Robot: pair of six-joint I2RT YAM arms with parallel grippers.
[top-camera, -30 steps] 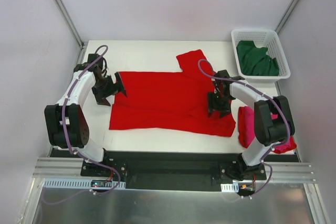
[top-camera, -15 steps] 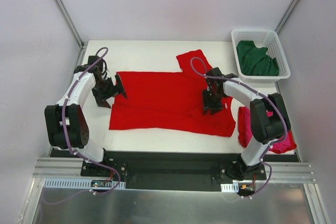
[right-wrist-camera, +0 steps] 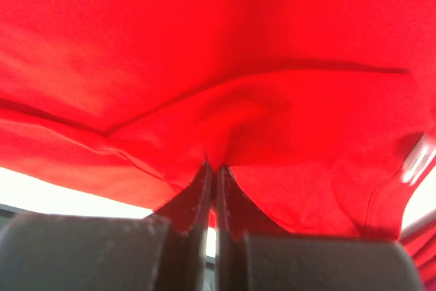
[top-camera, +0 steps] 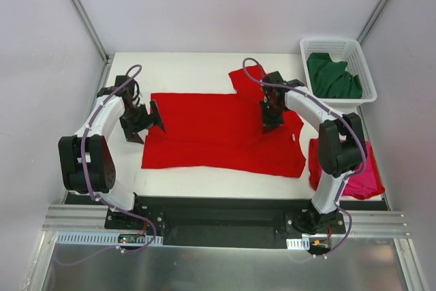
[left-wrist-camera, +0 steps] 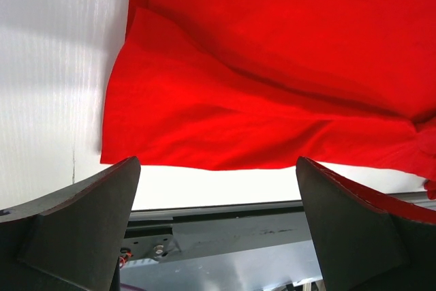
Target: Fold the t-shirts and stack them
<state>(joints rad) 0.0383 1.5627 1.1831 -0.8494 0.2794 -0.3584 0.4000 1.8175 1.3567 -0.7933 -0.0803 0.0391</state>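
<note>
The bright red t-shirt (top-camera: 218,131) lies spread across the middle of the table, one sleeve (top-camera: 248,78) pointing to the back. My right gripper (top-camera: 268,125) is shut on a pinched fold of the red t-shirt (right-wrist-camera: 204,52) near its right shoulder; in the right wrist view the right gripper (right-wrist-camera: 214,168) has cloth puckered between its tips. At the shirt's left edge my left gripper (top-camera: 155,115) stands wide open. In the left wrist view the left gripper (left-wrist-camera: 214,168) holds nothing, and the red t-shirt (left-wrist-camera: 272,66) lies just beyond it. The magenta-pink t-shirt (top-camera: 364,178) lies at the right edge. The dark green t-shirt (top-camera: 332,76) sits in the basket.
A white lattice basket (top-camera: 368,66) stands at the back right corner. The black rail of the arm bases (top-camera: 218,219) runs along the near edge. Grey walls and metal posts enclose the table on three sides.
My right gripper has moved toward the back of the table over the red t-shirt and closed on its cloth. The left arm has stayed where it was.
</note>
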